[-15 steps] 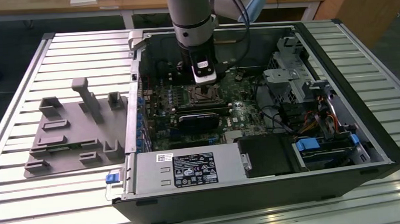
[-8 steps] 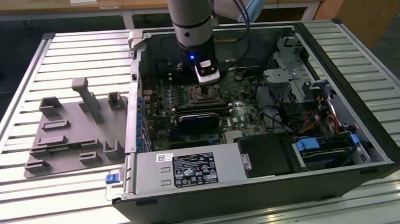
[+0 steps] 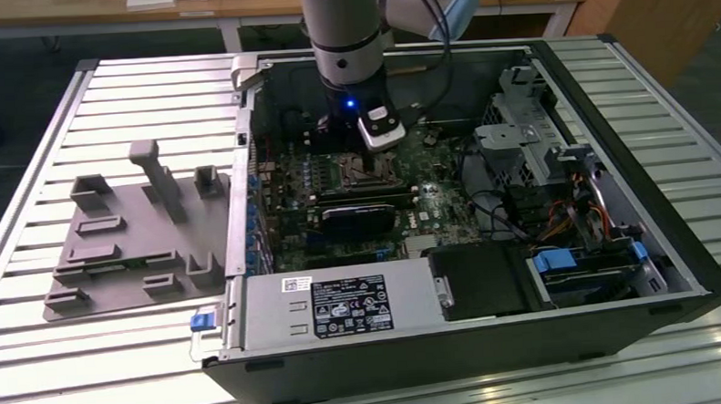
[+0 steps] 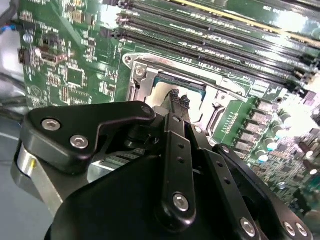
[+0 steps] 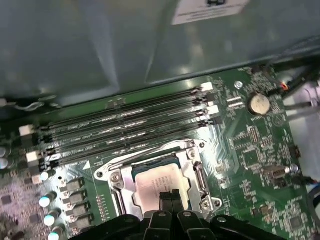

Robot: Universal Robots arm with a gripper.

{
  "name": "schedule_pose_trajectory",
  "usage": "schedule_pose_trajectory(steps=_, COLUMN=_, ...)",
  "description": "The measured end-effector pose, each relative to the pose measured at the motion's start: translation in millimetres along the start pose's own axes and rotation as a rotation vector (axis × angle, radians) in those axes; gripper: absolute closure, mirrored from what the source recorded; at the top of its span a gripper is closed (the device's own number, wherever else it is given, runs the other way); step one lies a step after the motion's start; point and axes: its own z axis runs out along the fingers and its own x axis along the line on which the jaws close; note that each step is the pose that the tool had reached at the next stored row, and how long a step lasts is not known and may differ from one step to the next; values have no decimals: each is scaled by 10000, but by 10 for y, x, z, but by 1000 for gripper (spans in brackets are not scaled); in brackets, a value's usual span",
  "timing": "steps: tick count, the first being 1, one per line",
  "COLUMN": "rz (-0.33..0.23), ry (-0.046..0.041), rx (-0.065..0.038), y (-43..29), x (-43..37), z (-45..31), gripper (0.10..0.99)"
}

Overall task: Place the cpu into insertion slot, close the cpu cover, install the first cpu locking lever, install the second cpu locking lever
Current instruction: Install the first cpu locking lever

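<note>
1. The Universal Robots arm comes straight down from above into the open computer case, which lies on its side on a slatted metal table; a blue light glows on the wrist.
2. The gripper points down at the motherboard, its black fingertips pressed together with no visible gap, so it is closed.
3. In both wrist views the fingertips sit right over the cpu; whether they touch it cannot be told.
4. The cpu lies flat, silvery top up, in the insertion slot.
5. The cpu cover frames the chip and appears to be down over the socket.
6. The memory slots run beside the socket, between it and the case wall.
7. At the exterior view's left, a grey moulded fixture rests on the table beside the case.
</note>
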Motion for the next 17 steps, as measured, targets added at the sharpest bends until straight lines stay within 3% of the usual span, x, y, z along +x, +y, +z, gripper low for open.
schedule_pose_trajectory(steps=5, rz=-276, ry=21, rx=-36, y=0, x=-2, z=-15, gripper=984)
schedule_pose_trajectory(steps=13, rz=-281, ry=22, rx=-36, y=14, x=-29, z=-189, gripper=984)
schedule_pose_trajectory(steps=17, rz=-280, ry=20, rx=-40, y=15, x=-31, z=-197, gripper=984)
